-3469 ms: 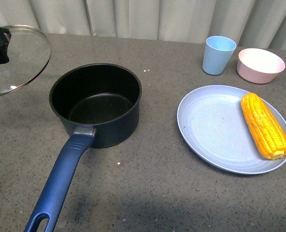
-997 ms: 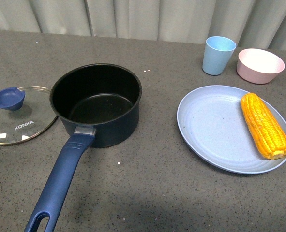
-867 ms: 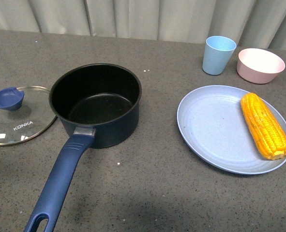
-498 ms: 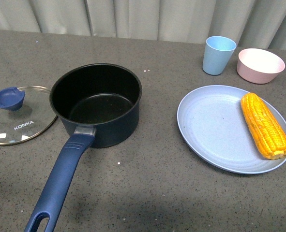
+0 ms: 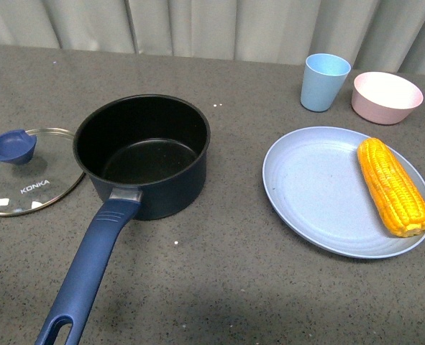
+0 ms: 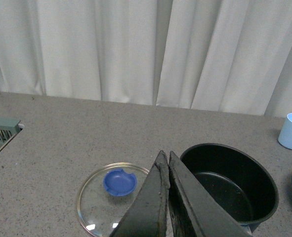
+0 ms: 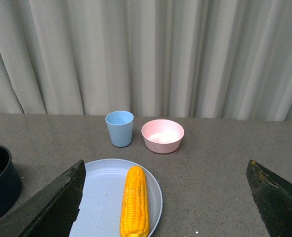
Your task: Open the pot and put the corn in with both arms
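Our pot [image 5: 142, 154] stands open, with the pale blue plate [image 5: 305, 187] well to its right. The glass lid [image 5: 25, 176] lies flat just beside the pot, freeing its mouth, and the corn [image 5: 393, 185] rests on the plate. Our left gripper [image 6: 166, 163] is drawn back from the lid, jaws pressed together on nothing; our right gripper [image 7: 165, 170] gapes wide and empty, facing the corn.
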Robot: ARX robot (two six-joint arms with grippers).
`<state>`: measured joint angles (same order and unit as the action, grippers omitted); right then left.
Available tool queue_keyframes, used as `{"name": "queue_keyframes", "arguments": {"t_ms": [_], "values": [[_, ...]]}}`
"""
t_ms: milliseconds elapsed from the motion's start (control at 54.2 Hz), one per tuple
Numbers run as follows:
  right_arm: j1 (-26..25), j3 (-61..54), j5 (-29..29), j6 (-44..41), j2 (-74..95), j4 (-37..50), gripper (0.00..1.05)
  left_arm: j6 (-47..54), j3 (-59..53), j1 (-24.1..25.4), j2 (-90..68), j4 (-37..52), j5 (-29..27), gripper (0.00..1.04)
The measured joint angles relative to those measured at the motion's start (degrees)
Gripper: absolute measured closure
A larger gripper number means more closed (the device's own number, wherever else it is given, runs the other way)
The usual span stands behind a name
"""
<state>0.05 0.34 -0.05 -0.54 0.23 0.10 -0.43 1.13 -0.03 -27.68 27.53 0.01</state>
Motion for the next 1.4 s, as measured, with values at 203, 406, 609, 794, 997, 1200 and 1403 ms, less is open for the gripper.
{"name": "queue_keyframes", "arguments": {"t_ms": [203, 406, 609, 794, 997, 1200, 1403], "values": [[0.0, 0.0, 0.0, 0.0, 0.0, 0.0, 0.09, 0.0, 0.0, 0.0, 5.3, -5.0, 0.0, 1.01], [0.0, 0.0, 0.0, 0.0, 0.0, 0.0, 0.09, 0.0, 0.0, 0.0, 9.7, -9.4, 0.0, 1.01], [0.0, 0.0, 0.0, 0.0, 0.0, 0.0, 0.09, 0.0, 0.0, 0.0, 13.3, -12.9, 0.0, 1.01], [0.0, 0.0, 0.0, 0.0, 0.0, 0.0, 0.09, 0.0, 0.0, 0.0, 16.0, -15.6, 0.0, 1.01], [0.0, 0.0, 0.0, 0.0, 0.0, 0.0, 0.09, 0.0, 0.0, 0.0, 22.2, -23.4, 0.0, 1.01], [0.0, 0.0, 0.0, 0.0, 0.0, 0.0, 0.09, 0.0, 0.0, 0.0, 27.3, -27.4, 0.0, 1.01], [-1.0, 2.1, -0.5, -3.0, 4.1, -4.3, 0.09, 0.0, 0.0, 0.0, 27.4, -27.4, 0.0, 0.87]]}}
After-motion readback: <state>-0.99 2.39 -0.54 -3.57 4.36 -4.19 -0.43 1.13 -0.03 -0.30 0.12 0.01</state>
